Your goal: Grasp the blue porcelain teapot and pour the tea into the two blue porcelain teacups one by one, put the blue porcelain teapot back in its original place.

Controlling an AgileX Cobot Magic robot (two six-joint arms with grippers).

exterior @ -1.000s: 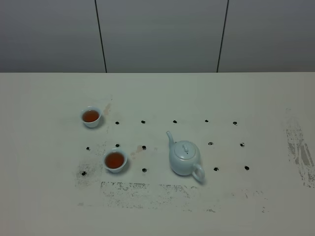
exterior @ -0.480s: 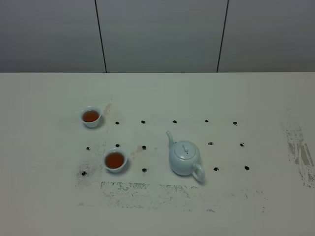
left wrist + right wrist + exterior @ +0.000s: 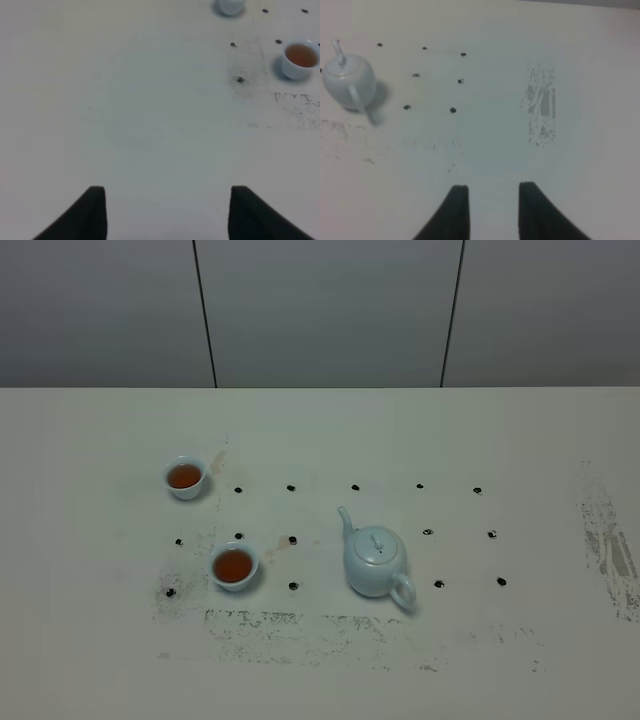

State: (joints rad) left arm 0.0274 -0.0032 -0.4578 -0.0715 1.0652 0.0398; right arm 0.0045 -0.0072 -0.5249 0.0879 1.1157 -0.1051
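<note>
The left gripper (image 3: 165, 192) hangs over bare table (image 3: 125, 110) with its dark fingers (image 3: 92, 212) spread wide and nothing between them or touching them. Well out beyond its fingertips and off to one side stands a cup (image 3: 300, 59) with reddish-brown tea (image 3: 301, 55) in it, upright; farther out again in the same direction is a second cup (image 3: 230, 6), only its lower part showing at the edge of that view. The right gripper (image 3: 492, 189) has its fingers (image 3: 457, 212) set with a narrow gap, also holding nothing, above the table and clear of everything. The teapot (image 3: 347, 80) sits far ahead of these fingers and well to the side, upright with the lid on, its handle turned toward the gripper and its spout pointing away. A few black dots (image 3: 452, 110) lie between the teapot and the line straight out from the fingers, and a grey scuffed patch (image 3: 542, 107) lies ahead of them on the other side. From the high camera neither gripper shows; the teapot (image 3: 375, 562) stands apart from both cups, spout toward them
</note>
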